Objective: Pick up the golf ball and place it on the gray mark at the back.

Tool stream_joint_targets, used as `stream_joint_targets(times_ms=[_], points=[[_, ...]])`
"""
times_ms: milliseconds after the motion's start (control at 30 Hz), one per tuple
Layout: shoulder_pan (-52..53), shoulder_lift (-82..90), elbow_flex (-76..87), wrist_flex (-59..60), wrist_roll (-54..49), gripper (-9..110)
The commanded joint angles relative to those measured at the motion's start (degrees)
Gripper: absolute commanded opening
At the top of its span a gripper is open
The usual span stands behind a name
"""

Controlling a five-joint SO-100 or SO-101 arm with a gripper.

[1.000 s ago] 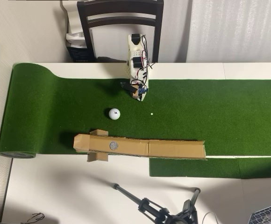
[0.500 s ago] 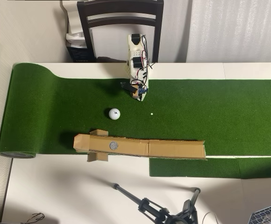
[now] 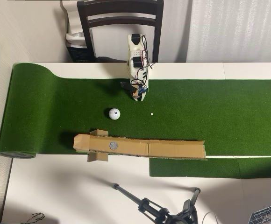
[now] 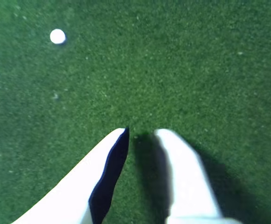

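While the golf ball [image 3: 114,113] sits free on the turf [image 3: 219,112] in the overhead view — left of the claw [image 3: 136,95] and a bit nearer the gray mark [image 3: 113,145] on the cardboard [image 3: 173,149] — the claw's tips are slightly parted, gripping nothing.
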Motion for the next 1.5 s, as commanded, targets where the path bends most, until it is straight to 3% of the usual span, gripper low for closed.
stream_joint_targets(times_ms=[0,133,367,833,1000,1467], points=[[0.8,5.2,-8.6,1.1,-0.4,26],[1.9,5.1,-13.1,5.4,-0.4,29],[3.4,5.1,-19.3,7.5,-2.6,44],[11.7,3.9,-25.1,-0.2,-4.2,44],[11.3,-10.0,-27.9,-4.8,-4.2,44],[8.9,-55.3,-52.3,-1.2,-4.2,44]])
